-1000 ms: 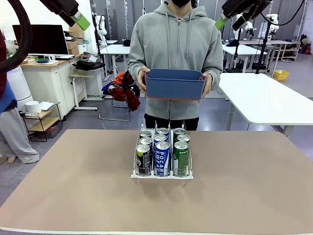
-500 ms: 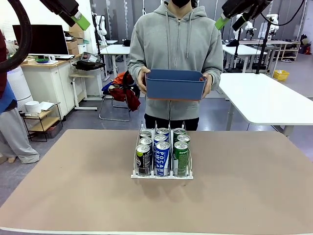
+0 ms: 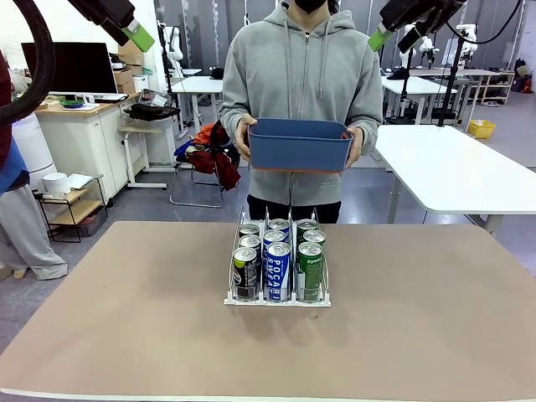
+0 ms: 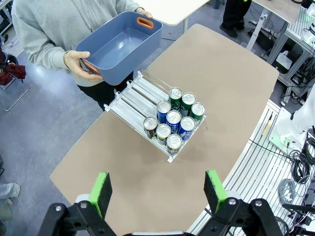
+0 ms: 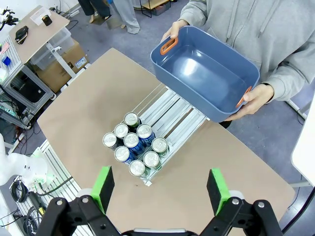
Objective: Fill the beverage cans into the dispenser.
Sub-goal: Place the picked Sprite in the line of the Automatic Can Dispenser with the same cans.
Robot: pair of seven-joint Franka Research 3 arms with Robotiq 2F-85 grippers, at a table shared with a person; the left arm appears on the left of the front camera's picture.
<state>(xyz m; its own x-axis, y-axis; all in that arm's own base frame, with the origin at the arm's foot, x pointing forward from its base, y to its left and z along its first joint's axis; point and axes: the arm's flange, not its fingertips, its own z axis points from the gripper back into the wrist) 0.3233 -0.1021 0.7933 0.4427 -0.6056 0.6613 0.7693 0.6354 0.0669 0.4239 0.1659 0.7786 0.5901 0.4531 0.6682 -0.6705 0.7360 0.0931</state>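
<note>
The dispenser (image 3: 276,300) stands mid-table, its three lanes holding several beverage cans: black ones (image 3: 245,272) on the left, blue-and-white ones (image 3: 277,270) in the middle, green ones (image 3: 311,268) on the right. From above, the cans (image 4: 173,119) crowd the rack's front end, and the rear of the dispenser (image 4: 133,96) is bare. My left gripper (image 4: 157,189) hangs high above the table, open and empty. My right gripper (image 5: 160,189) is also high, open and empty, above the cans (image 5: 133,142) and the dispenser (image 5: 174,115).
A person at the far side holds an empty blue bin (image 3: 300,144) in both hands, above the table's far edge. The bin (image 4: 118,46) sits just beyond the rack. Bare brown tabletop (image 3: 435,318) lies in front of the dispenser and to its left and right.
</note>
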